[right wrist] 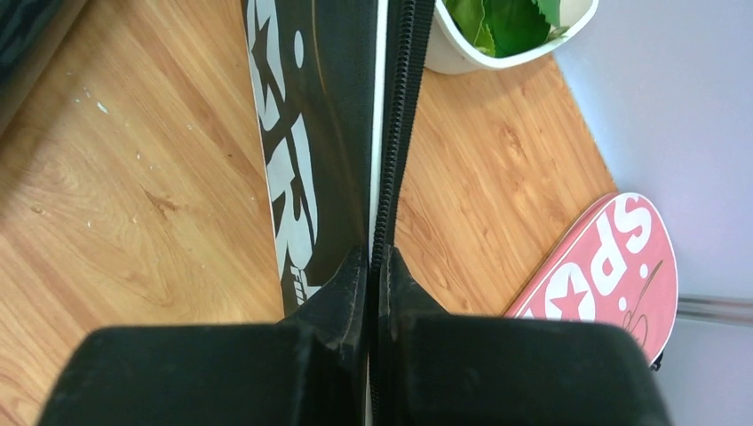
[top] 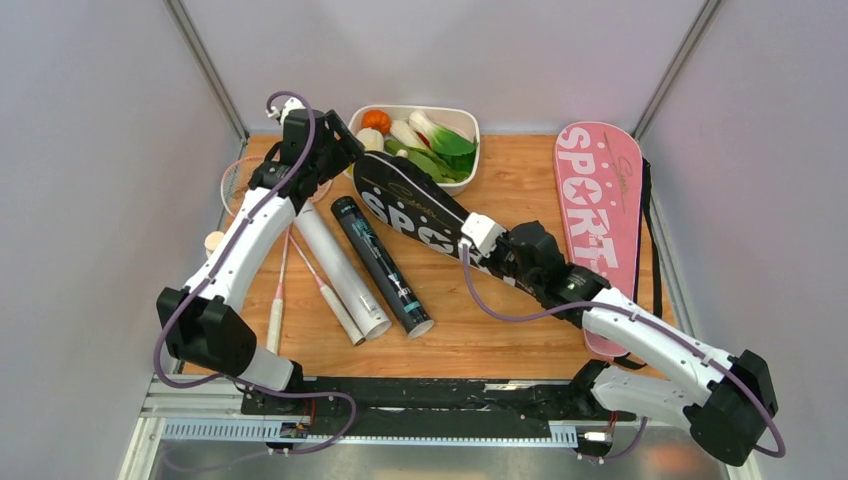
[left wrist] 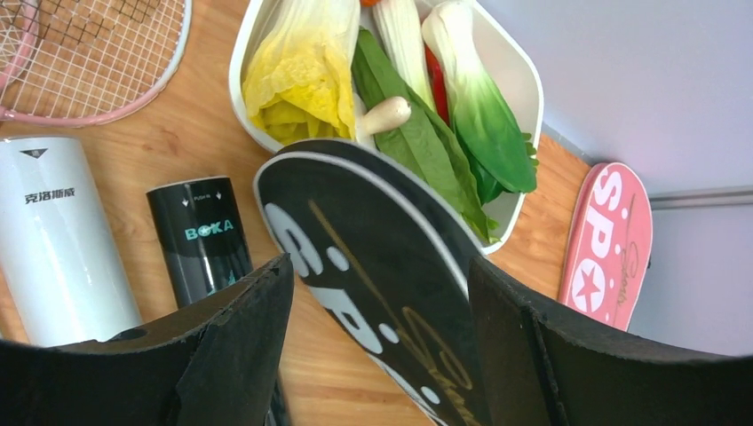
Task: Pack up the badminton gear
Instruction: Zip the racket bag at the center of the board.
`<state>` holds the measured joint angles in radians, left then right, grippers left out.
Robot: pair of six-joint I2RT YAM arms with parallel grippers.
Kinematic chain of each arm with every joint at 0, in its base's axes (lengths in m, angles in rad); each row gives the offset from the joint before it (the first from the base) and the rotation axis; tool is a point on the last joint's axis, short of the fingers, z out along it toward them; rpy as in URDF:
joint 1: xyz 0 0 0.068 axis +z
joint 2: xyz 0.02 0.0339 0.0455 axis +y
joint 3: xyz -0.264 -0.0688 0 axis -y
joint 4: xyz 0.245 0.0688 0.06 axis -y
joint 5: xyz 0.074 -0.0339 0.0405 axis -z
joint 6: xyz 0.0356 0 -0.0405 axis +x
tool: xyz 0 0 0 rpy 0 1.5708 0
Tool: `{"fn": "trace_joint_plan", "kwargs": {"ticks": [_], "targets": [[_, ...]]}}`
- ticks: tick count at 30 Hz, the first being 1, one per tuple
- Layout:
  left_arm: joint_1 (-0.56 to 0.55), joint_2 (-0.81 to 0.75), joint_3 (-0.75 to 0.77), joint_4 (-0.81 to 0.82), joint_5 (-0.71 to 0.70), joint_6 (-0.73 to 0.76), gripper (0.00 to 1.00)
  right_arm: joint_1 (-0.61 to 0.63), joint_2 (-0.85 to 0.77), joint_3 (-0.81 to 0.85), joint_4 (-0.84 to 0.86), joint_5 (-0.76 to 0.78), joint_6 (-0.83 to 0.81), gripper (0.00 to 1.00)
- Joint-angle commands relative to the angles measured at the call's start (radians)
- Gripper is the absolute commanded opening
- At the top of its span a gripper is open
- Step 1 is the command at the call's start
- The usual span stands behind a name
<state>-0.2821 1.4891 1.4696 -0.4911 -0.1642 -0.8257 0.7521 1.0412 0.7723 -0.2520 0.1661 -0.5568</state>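
A: Far left, the pink racquet (left wrist: 89, 53) lies with its head flat on the bench (top: 510, 180), not packed. State of the left pincer (left wrist: 380, 266)?

B: Released, jaws wide, one on each side of the far end of the black SPORT cover (top: 420, 205). Nothing gripped.

A: Risk there?

B: The white tube (top: 335, 265) and black tube (top: 380, 262) lie just left of that cover. A sideways drift of the pincer could set the black tube rolling. On the other side, the tray of toy vegetables (top: 465, 120) sits right at the cover's far end, so closing low could catch its rim or a leaf. Whether cover and tray touch, cannot tell.

A: And the right pincer (right wrist: 377, 257)?

B: Clenched on the cover's zipper edge, toward its near-right end. It is a thin bite on soft fabric. Judgement: a pull from the left could twist the cover or slip it free.

A: And the pink SPORT cover (top: 598, 190)?

B: Flat at the far right, well apart from both pincers. The right arm passes above its near end, so a low sweep might drag it.
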Motion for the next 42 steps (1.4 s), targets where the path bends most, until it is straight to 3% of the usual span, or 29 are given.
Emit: {"fn": "trace_joint_plan", "kwargs": {"ticks": [1,7,11,14,25,42], "targets": [[-0.006,-0.061,-0.029,0.108,-0.021,-0.012,0.79,0.024,-0.075,-0.002,0.173,-0.012,-0.04,0.0],[-0.003,-0.039,0.014,0.073,0.003,-0.051,0.79,0.078,-0.107,-0.089,0.174,-0.006,-0.129,0.0],[-0.003,-0.021,0.092,-0.107,0.008,-0.09,0.79,0.137,-0.089,-0.117,0.172,0.081,-0.163,0.0],[-0.002,-0.061,0.066,-0.161,-0.013,-0.124,0.79,0.174,-0.08,-0.125,0.168,0.134,-0.161,0.0],[0.008,-0.133,-0.134,-0.089,0.073,-0.199,0.78,0.235,-0.129,-0.138,0.113,0.153,-0.112,0.0],[0.035,-0.14,-0.21,-0.052,0.071,-0.204,0.71,0.279,-0.151,-0.159,0.094,0.236,-0.1,0.05]]}}
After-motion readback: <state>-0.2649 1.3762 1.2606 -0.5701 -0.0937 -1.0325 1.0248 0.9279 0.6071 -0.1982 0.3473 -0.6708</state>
